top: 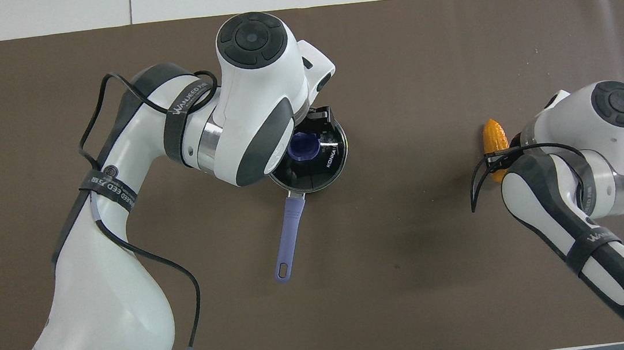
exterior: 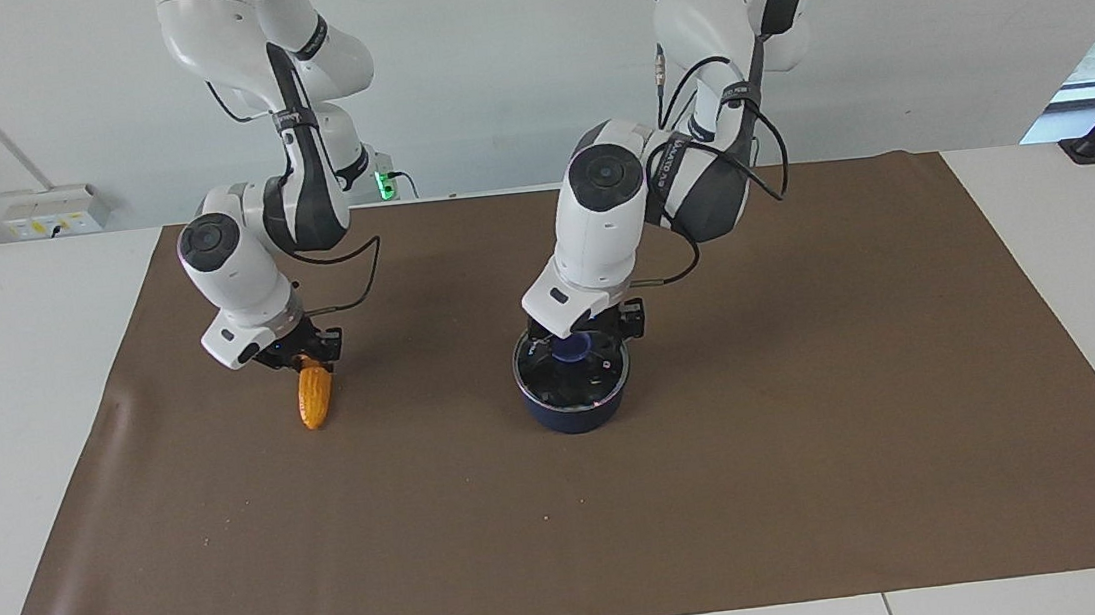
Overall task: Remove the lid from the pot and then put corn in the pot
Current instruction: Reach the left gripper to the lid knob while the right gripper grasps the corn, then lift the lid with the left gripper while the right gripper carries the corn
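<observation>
Mat (exterior: 822,442): you have a brown sheet over most of the white table (exterior: 14,399); everything below sits on it, and the pot is your landmark.

Left arm (top: 130,159): it comes in from its own end and bends over the pot, hiding part of the lid from above.

Right arm (top: 582,210): it reaches out toward its own end of the table, well apart from the pot.

Pot (exterior: 573,411): you see it dark navy, about mid-mat. Its handle (top: 289,238) points toward the robots (the facing view hides it under the left arm).

Lid (exterior: 605,382): on the pot, glass with a metal rim. Its blue knob (exterior: 572,348) sits in the centre.

Corn (exterior: 314,398): it lies on the mat toward the right arm's end, well apart from the pot and about as near the robots as the pot is. Its tapered tip points away from the robots.

Left gripper (exterior: 578,335): you find it low over the lid, at the knob, a finger (exterior: 631,321) to either side. You cannot tell whether the fingers press on the knob or stand just off it.

Right gripper (exterior: 303,355): it is down at the end of the corn nearer the robots. It has closed on the cob.
</observation>
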